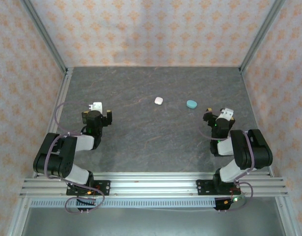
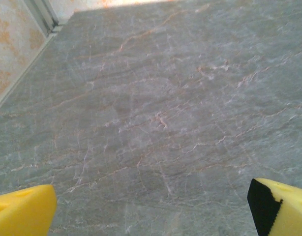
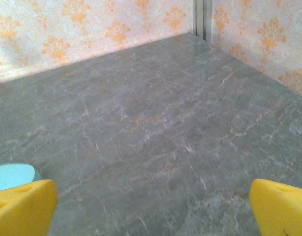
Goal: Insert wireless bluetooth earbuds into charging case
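Nothing stands between my two end effectors and the task's things. The grey marbled bench [image 1: 141,142] is bare around them. Orange-patterned walls [image 1: 141,29] close in its far, left and right edges, and the aluminium rail [image 1: 151,179] carrying my bases runs along the near edge.

From above, the white piece [image 1: 158,100] lies near the middle of the bench, a little toward the far edge. The teal piece [image 1: 192,103] lies apart from it, toward the right edge. Both are so small from up there that I cannot make out a lid seam or stem; each may be a closed charging case rather than a bud.

My left end effector [image 1: 97,116] hangs over the left part of the bench, well apart from the white piece, with its yellow pads [image 2: 23,211] spread wide over bare stone.

My right end effector [image 1: 216,118] is near the right edge, with the teal piece just beyond it. Its pads [image 3: 281,209] are also spread and grip nothing. In its wrist view the teal piece [image 3: 13,176] peeks out at the lower left, half hidden behind my left pad and cut off by the frame edge.
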Tool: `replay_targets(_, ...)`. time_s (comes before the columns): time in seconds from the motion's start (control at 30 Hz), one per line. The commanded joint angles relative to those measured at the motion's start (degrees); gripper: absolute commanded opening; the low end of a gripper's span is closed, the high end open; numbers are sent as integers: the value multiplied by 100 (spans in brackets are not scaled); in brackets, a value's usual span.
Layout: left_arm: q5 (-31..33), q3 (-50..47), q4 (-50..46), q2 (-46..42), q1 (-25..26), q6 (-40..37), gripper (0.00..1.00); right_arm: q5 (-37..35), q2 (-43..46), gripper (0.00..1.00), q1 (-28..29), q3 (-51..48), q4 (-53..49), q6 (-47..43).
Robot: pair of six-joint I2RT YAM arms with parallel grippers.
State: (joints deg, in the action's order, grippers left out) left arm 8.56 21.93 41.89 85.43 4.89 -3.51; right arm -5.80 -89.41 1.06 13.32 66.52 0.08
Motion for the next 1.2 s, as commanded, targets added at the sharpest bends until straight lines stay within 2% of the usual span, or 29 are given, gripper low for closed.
replay_targets(0.0,-285,231,101,34,-132,179,100,-43,140,99,-16,236,-436,-38)
replay_targets(0.17,-384,254,56,35,-198,219,100,28,116,99,-16,866,-1621,-76)
replay_targets(0.5,-383,251,57,35,-198,219,100,-113,108,99,-14,589,-1055,-39)
replay_targets(0.63,-386,255,59,35,-199,219,100,-55,103,99,-15,781,-1395,-43)
replay_targets(1.17,-381,259,58,35,-198,219,100,20,75,99,-15,849,-1528,-78)
